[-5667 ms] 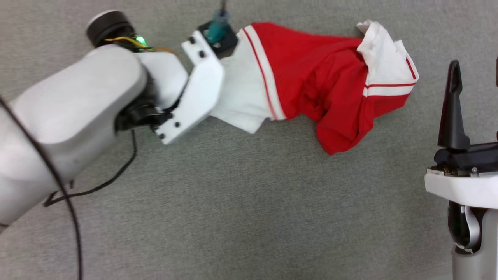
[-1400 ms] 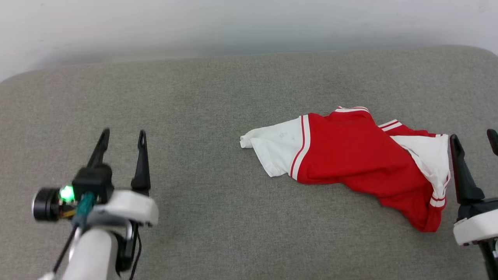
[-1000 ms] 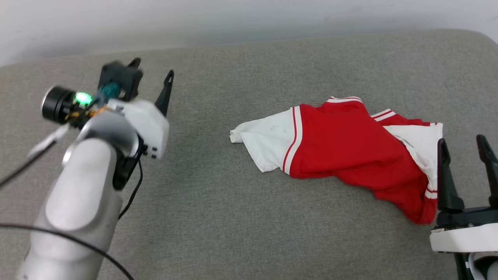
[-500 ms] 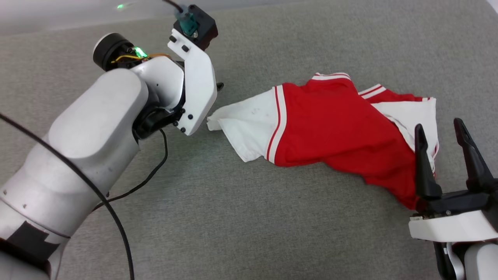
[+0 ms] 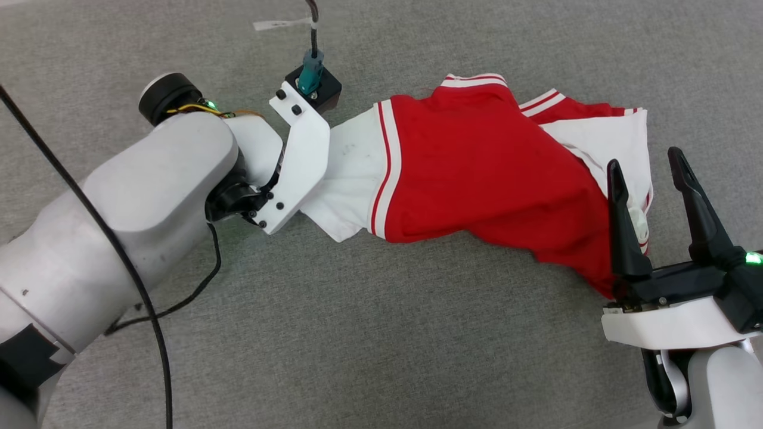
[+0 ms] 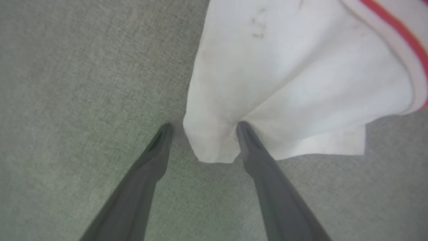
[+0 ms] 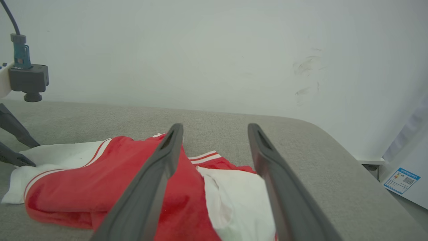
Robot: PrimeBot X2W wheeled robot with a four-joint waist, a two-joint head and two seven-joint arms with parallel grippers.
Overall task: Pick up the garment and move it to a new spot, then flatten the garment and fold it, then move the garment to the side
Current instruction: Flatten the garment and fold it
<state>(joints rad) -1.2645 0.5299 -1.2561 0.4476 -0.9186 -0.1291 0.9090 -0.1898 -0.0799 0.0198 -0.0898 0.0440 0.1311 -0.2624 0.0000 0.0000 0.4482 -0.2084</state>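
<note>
Red T-shirt (image 5: 477, 161) with white sleeves, crumpled on grey bench (image 5: 357, 333). Left claw (image 6: 204, 125) released, astride the corner of one white sleeve (image 6: 284, 83). Right claw (image 5: 645, 158) released too, beside the other sleeve (image 5: 602, 140).

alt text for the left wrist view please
The left claw stands open over a grey fabric surface, its two dark fingers straddling a white sleeve corner of the garment. A red stripe crosses the upper right.
</note>
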